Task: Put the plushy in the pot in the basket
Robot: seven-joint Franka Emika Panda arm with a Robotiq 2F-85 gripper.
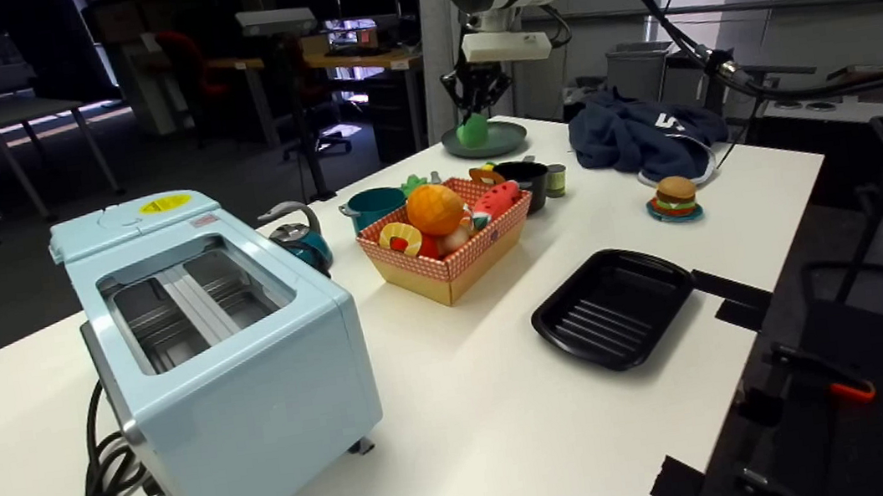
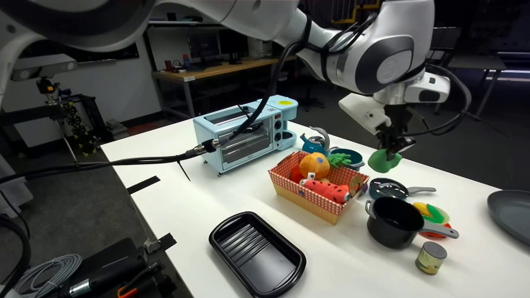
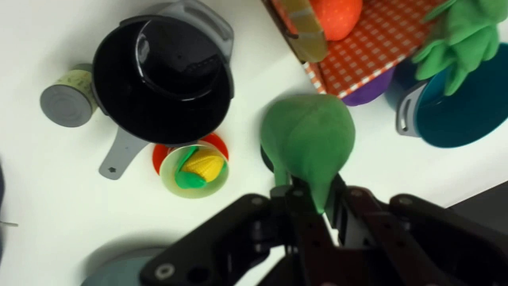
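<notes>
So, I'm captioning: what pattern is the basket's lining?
Red and white check; the lining shows best in the wrist view.

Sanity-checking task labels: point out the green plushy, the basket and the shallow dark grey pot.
Green plushy [image 3: 309,137], in the wrist view: its rounded body.
Basket [image 2: 306,204], in an exterior view: tan outer wall.
Dark grey pot [image 2: 513,213], in an exterior view: inside floor; frame edge crops it.

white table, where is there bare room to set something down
Bare table lies between the toaster and the black tray; another free patch lies among tray, basket and burger. It gets crowded near the basket, where saucepan, can and bowl stand close together.
</notes>
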